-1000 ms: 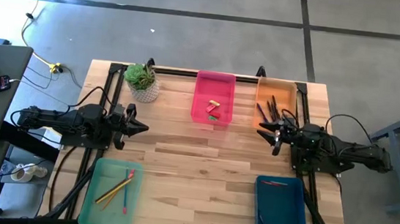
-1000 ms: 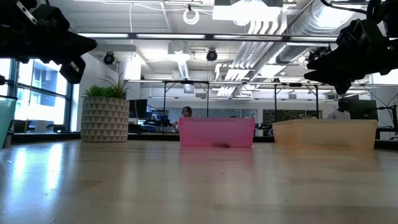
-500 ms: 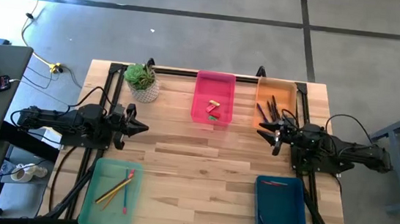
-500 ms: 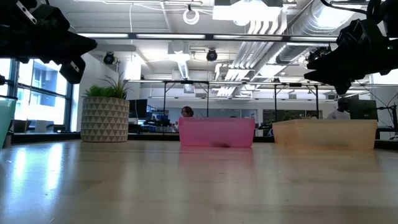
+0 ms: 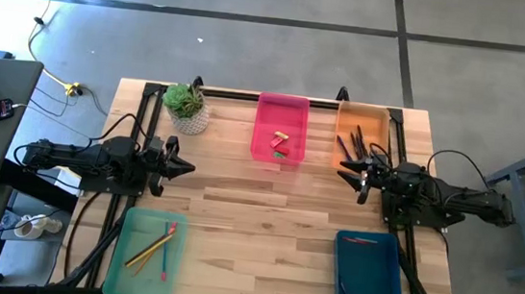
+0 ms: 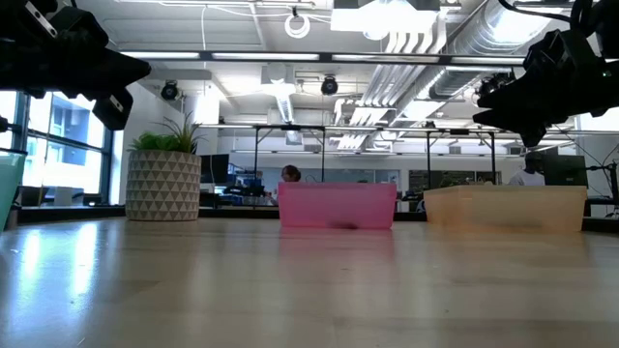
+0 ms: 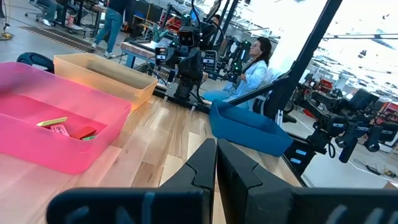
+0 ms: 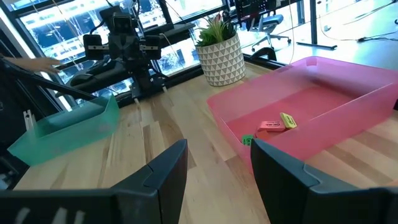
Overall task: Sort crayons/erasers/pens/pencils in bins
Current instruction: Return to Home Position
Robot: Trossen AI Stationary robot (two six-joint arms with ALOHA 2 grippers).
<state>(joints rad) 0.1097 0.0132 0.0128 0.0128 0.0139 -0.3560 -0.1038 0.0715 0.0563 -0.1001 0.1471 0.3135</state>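
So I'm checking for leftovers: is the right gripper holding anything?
No. The right gripper is open, with only bare table between its fingers.

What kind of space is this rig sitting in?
Probably a robotics lab or open workshop: exposed ceiling ducts, rows of workbenches with more arm rigs behind the wooden table, and a person seated at one.

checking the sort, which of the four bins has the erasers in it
The pink bin, at the table's far edge between the potted plant and the orange bin. It alone holds small chunky blocks; the other three hold long thin sticks.
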